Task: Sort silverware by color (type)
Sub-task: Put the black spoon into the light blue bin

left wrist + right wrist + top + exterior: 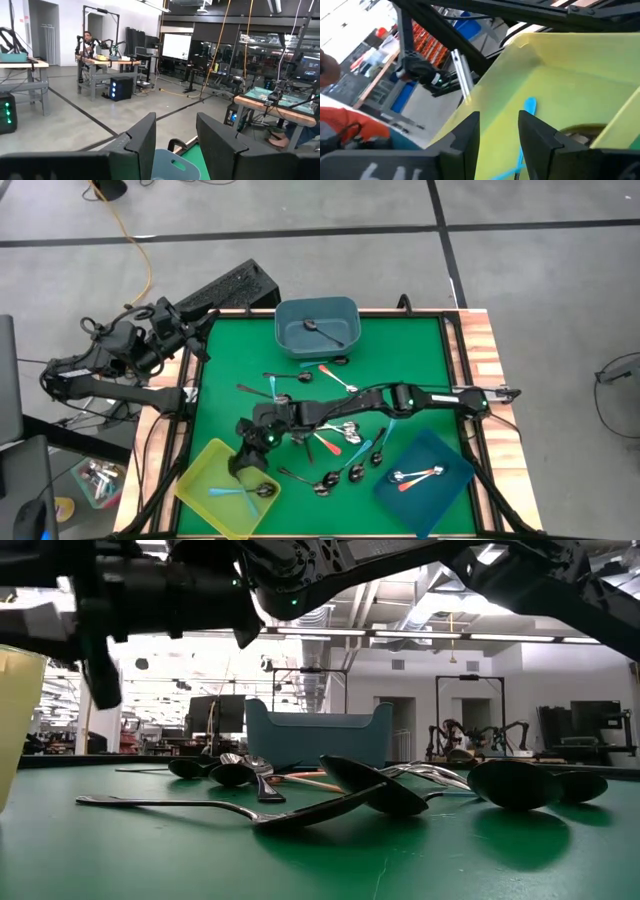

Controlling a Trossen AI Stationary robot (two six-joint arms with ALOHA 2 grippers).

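Right arm reaches across the green table mat from the right edge; right gripper sits over the yellow plastic bin at the near-left corner. Right wrist view: jaws parted, nothing between them, pointing into the yellow bin, where a light-blue-handled spoon lies on the floor just beyond the fingers. High view shows light-blue-handled spoons in that bin.

Left arm folded back off the table's left edge; left gripper jaws apart and empty, facing the room past the rim of the grey-blue plastic bin at the far edge.

Grey-blue bin holds one dark plain-metal spoon. Dark blue plastic bin, near-right corner, holds orange-red-handled spoons. Unsorted loose spoons, mixed handle colours, lie scattered mid-mat between the three bins
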